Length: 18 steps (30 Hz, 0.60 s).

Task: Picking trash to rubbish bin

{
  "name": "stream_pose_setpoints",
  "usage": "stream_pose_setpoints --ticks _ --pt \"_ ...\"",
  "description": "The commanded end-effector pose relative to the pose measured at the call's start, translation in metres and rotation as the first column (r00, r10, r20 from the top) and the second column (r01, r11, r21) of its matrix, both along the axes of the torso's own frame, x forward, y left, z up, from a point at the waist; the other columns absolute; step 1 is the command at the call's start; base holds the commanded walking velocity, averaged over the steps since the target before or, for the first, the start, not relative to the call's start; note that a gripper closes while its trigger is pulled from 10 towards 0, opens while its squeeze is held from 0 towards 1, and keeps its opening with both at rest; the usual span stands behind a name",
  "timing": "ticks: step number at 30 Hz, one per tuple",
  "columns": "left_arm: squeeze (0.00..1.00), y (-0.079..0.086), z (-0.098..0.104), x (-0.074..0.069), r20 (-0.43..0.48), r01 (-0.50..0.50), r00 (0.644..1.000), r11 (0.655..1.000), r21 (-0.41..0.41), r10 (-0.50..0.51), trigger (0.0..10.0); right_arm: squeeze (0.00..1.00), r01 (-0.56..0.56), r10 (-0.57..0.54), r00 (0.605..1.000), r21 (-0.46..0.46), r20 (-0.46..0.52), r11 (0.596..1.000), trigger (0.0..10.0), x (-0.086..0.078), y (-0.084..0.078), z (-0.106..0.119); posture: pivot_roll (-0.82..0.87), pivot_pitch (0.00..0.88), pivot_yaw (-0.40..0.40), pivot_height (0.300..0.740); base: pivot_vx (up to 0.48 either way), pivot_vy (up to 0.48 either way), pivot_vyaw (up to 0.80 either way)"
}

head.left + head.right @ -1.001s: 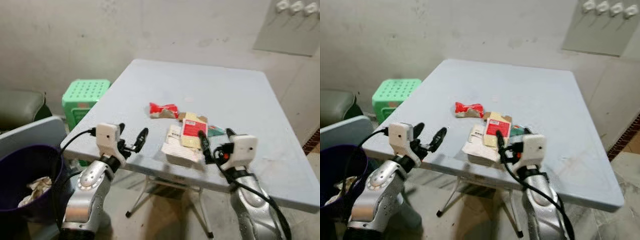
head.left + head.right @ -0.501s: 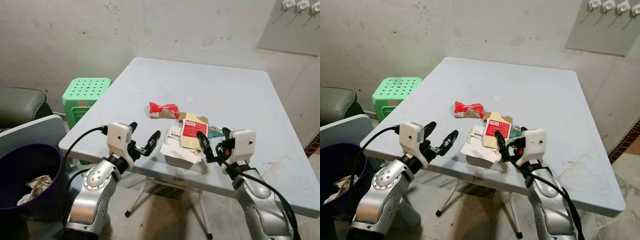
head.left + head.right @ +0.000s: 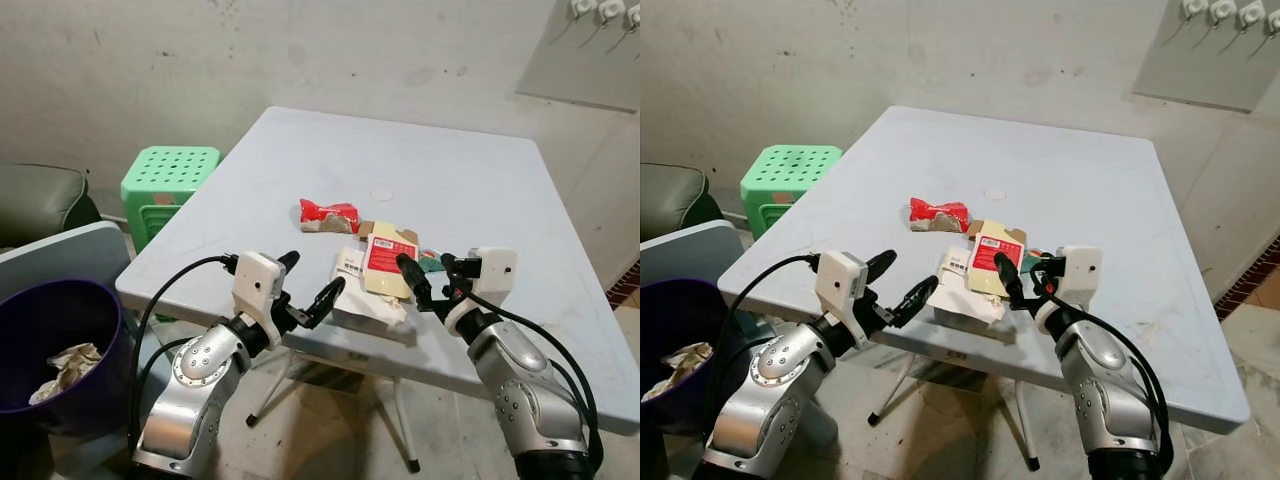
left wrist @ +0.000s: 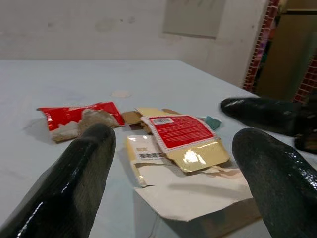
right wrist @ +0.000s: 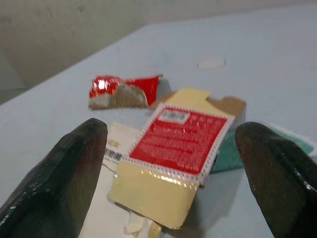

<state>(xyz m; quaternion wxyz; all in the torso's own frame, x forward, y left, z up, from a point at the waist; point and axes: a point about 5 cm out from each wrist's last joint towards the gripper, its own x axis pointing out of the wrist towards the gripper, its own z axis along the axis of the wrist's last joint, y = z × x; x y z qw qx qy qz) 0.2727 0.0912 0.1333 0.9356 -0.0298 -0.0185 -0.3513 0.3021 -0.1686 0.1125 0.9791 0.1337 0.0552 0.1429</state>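
From the head camera, both arms have shifted slightly at the near edge of the grey folding table (image 3: 470, 190) since a second ago. The left gripper (image 3: 309, 289), fingers spread wide, now hangs at the table's near edge just left of the litter, where earlier it sat further left. The right gripper (image 3: 428, 277), also wide open, still sits beside the pile's right side. The trash itself has not moved: a red snack wrapper (image 3: 328, 216) lies furthest in, a flattened red-and-gold carton (image 3: 386, 266) lies on white paper packaging (image 3: 360, 296) at the near edge, and a scrap of teal wrapper (image 3: 430, 262) peeks from beyond it. The purple rubbish bin (image 3: 55, 330), crumpled paper already inside, stands on the floor to the robot's left near a green plastic stool (image 3: 170, 177). Nothing is held, so the pick appears about to begin.

The left wrist view looks between its two spread fingers (image 4: 79, 173) onto the carton (image 4: 182, 141) and white packaging (image 4: 198, 196), with the red wrapper (image 4: 77, 117) further back and the other gripper's black finger (image 4: 262, 115) beyond the pile.

The right wrist view frames the carton (image 5: 176, 151) squarely between its own parted fingers (image 5: 59, 168), the red wrapper (image 5: 124, 91) beyond it, suggesting the carton is the likely first grab.
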Motion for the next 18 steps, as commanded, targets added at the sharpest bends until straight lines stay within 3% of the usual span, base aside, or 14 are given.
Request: stream_pose_setpoints --ticks 1,10,18 --pt "0.00 -0.003 0.003 -0.003 0.013 0.019 1.000 1.000 0.011 -0.020 10.0 0.00 0.001 0.001 0.999 0.044 -0.034 0.999 10.0 0.003 -0.003 -0.004 0.04 0.070 -0.042 0.715 0.000 0.000 0.00" --pt "0.00 -0.004 0.005 -0.004 0.020 0.037 0.999 0.999 0.019 -0.037 10.0 0.00 -0.015 0.021 0.997 0.069 -0.080 0.998 10.0 0.009 -0.002 -0.016 0.05 0.074 -0.042 0.715 0.000 0.000 0.00" --pt "0.00 -0.004 0.006 -0.004 0.023 0.034 0.999 0.999 0.020 -0.034 10.0 0.00 -0.104 0.129 0.980 0.161 -0.151 0.981 10.0 0.011 0.009 -0.028 0.06 0.073 -0.043 0.715 0.000 0.000 0.00"
